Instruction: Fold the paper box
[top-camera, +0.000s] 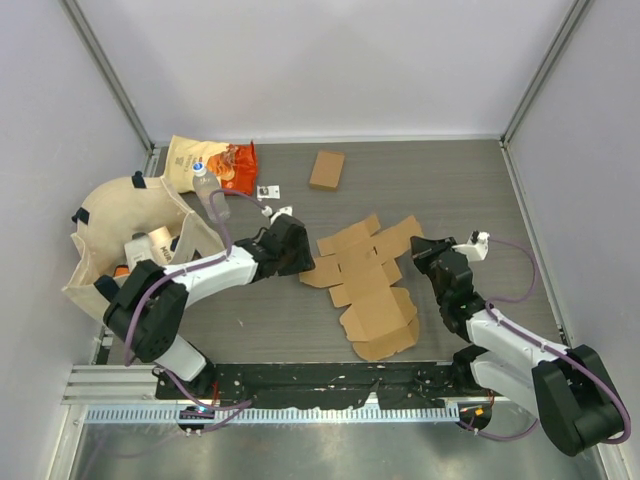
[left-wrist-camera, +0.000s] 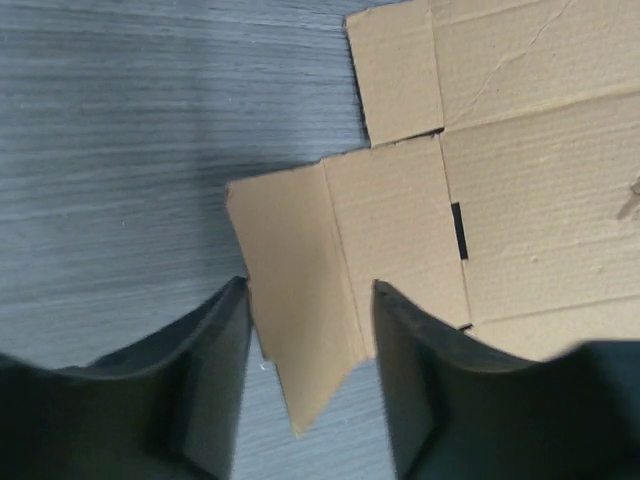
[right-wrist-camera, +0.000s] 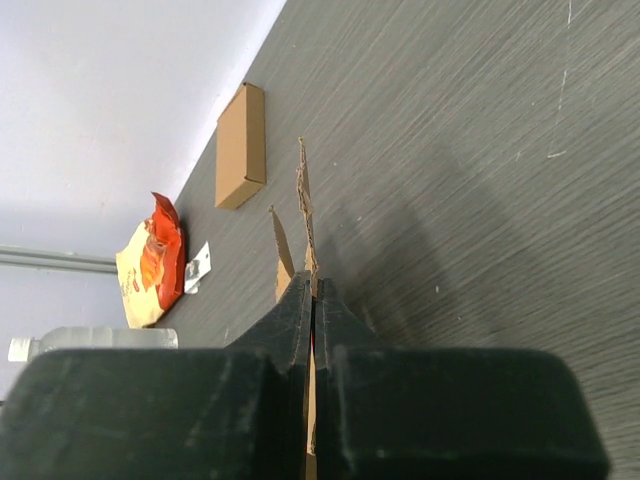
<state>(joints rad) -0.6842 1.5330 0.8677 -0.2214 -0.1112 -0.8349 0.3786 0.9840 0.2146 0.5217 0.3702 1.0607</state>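
while the paper box (top-camera: 368, 275) lay unfolded and flat near the middle of the dark grey table (top-camera: 480, 190), an arm sat at each side of it. the box was a brown cardboard sheet with creased panels and several flaps spread outward.

the left pincer (left-wrist-camera: 310, 292) was at the sheet's left edge with its two dark fingers spread apart. a narrow corner flap lay between them, and whether the fingers touched it could not be told. the flap rested on the table.

the right pincer (right-wrist-camera: 312, 292) was at the sheet's right edge. its fingers were pressed together on the thin edge of a cardboard flap, seen edge-on in the right wrist view.

a small closed carton (top-camera: 327, 169) sat well apart from the sheet, near the far wall. in the far left corner were an orange snack bag (top-camera: 215, 163) and a plastic bottle (top-camera: 205, 185), beside a cream cloth bag (top-camera: 120, 235).
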